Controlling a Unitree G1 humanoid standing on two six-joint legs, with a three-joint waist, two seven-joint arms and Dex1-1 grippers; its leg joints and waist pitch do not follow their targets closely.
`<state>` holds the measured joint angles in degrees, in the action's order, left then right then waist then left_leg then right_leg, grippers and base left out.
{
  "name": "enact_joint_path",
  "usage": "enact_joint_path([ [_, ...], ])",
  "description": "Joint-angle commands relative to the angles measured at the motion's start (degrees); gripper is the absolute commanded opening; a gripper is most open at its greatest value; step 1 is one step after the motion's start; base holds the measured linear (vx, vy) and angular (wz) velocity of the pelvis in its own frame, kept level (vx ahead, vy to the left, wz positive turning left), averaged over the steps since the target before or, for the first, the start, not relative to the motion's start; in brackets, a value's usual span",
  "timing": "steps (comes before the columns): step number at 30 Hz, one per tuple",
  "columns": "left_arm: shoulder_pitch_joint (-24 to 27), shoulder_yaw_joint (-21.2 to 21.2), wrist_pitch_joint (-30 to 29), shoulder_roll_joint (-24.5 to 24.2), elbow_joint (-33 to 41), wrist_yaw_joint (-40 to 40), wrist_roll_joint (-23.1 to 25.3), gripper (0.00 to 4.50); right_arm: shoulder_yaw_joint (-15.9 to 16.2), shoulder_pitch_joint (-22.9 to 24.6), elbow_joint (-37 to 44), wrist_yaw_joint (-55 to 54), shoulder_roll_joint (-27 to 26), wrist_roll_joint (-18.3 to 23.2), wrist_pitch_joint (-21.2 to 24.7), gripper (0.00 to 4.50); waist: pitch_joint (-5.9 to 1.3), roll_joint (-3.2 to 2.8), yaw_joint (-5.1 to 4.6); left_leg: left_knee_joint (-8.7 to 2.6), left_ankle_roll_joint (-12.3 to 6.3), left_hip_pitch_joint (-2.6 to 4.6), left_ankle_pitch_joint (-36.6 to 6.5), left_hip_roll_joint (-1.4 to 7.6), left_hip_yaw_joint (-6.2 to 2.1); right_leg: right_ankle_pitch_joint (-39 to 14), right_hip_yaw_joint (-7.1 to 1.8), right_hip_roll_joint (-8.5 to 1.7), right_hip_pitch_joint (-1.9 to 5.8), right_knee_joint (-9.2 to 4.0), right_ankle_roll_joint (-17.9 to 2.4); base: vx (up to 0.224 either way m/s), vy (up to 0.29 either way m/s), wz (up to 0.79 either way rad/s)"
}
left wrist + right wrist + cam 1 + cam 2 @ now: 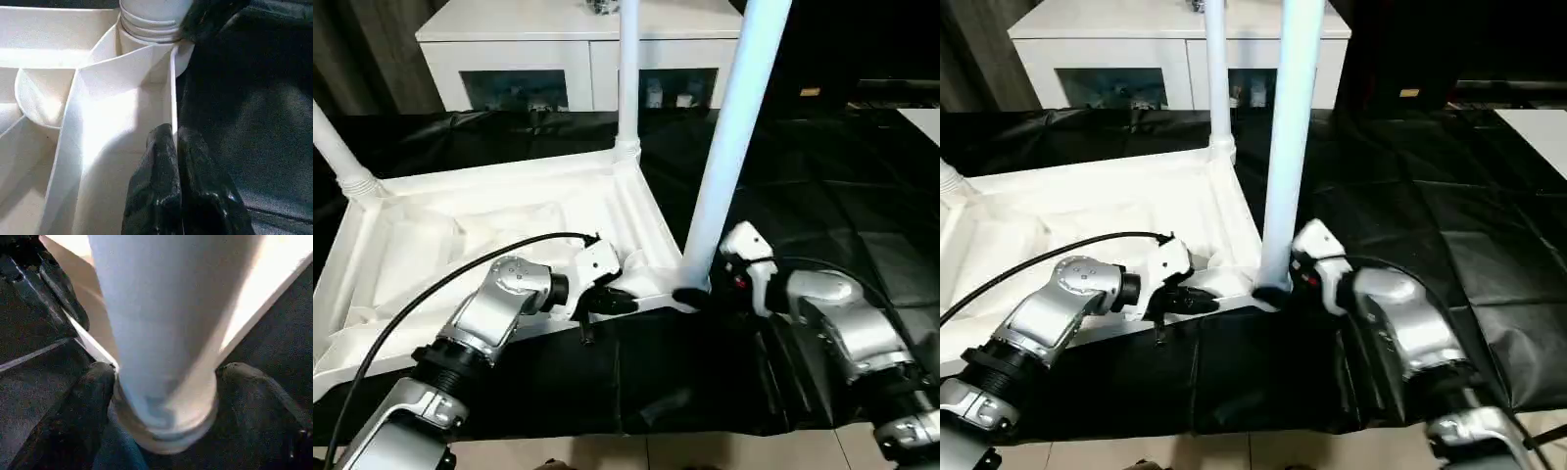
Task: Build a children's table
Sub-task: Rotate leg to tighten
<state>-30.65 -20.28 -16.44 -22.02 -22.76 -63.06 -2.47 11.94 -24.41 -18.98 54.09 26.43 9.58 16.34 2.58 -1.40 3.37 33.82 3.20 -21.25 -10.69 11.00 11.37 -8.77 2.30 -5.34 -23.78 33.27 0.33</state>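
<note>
The white tabletop (489,235) lies upside down on a black cloth, ribbed underside up. Two white legs stand in its sockets: one at the far left corner (335,147) and one at the back corner (628,78). A third leg (734,127) stands tilted in the near right corner socket. My right gripper (166,382) is shut on this leg's base, one finger (88,391) on each side. My left gripper (173,134) is shut on the tabletop's thin near rim (172,88), just left of that corner socket (146,19).
A white glass-doored cabinet (578,49) stands behind the work. The black cloth (822,176) spreads to the right and front. Pale floor tiles (705,452) show at the near edge. A cable (431,294) runs along my left forearm.
</note>
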Motion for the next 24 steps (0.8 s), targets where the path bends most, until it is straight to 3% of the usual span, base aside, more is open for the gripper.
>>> enact_joint_path([
  [1,-0.65,-0.46,-0.11,-0.49,0.37,-0.55,0.35,0.00,0.58,-0.13,1.10,0.37,0.38,0.44,0.87,3.78,-3.70,0.34,0.02,-4.08,-1.93,0.84,-12.97,1.73,-0.70,-11.03,-1.44,-2.16,2.89,-2.91,-13.85,0.000,0.000,0.00],
  [7,-0.76,-0.18,0.21,-0.15,-0.09,-0.33,0.59,0.00,-0.43,-0.43,0.23,0.11,-0.20,0.41,1.17,3.78,-3.72,0.58,0.06,-3.96,-2.37,0.79,-12.42,1.73,-0.66,-11.06,-1.43,-2.18,2.92,-2.86,-14.12,0.000,0.000,0.00],
  [18,-1.11,0.14,0.39,-0.46,-0.56,-0.38,0.45,0.00,-0.33,-0.47,-0.94,1.29,-1.39,0.71,1.39,2.81,-3.80,0.49,0.19,-3.87,-2.46,0.77,-11.90,1.71,-0.70,-10.44,-1.40,-2.18,2.92,-2.69,-14.35,0.000,0.000,0.00],
  [24,-0.53,0.55,0.41,0.08,-0.53,1.08,0.51,0.00,-2.08,-0.51,-3.55,-4.65,-5.12,-0.20,-0.13,2.69,-3.51,0.56,-0.27,-4.18,-1.17,0.80,-14.86,1.63,-0.81,-15.77,-1.39,-2.26,2.71,-3.21,-12.97,0.000,0.000,0.00],
])
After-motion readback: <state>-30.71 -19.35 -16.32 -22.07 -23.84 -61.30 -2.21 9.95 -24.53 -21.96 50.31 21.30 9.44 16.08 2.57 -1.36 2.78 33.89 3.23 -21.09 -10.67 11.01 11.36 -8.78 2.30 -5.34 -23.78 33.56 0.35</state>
